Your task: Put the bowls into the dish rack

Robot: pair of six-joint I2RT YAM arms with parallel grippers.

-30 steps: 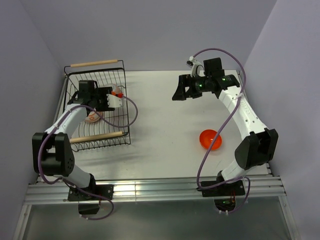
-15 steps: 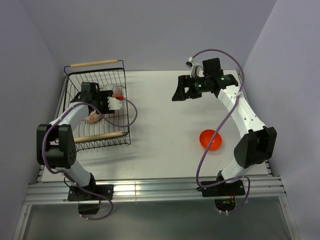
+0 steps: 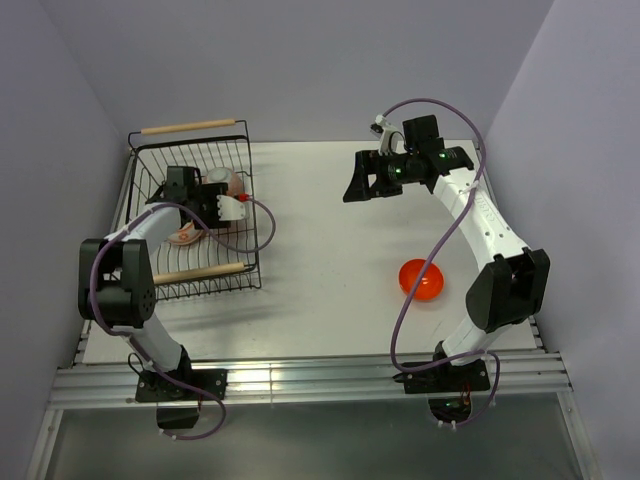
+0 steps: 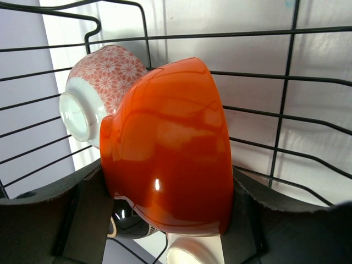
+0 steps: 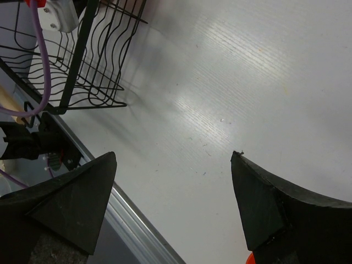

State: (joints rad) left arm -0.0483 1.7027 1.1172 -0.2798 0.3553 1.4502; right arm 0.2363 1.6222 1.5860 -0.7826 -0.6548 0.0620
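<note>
Though top view obscures grasp, wrist view shows left gripper clamping orange bowl; right gripper wide.

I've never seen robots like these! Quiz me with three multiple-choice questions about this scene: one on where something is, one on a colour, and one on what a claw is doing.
1. Where is the loose orange bowl?
A) on the table
B) in a claw
C) on the floor

2. The left gripper holds a glossy orange bowl inside the dish rack. What colours is the neighbouring bowl?
A) blue and white
B) red and white
C) plain green

3. The right gripper is:
A) shut on a bowl
B) shut on a handle
C) open and empty

Answers:
1 A: it sits on bare tabletop.
2 B: the left wrist view shows a red flower pattern on white.
3 C: its fingers stand apart, with only table between them.
</note>
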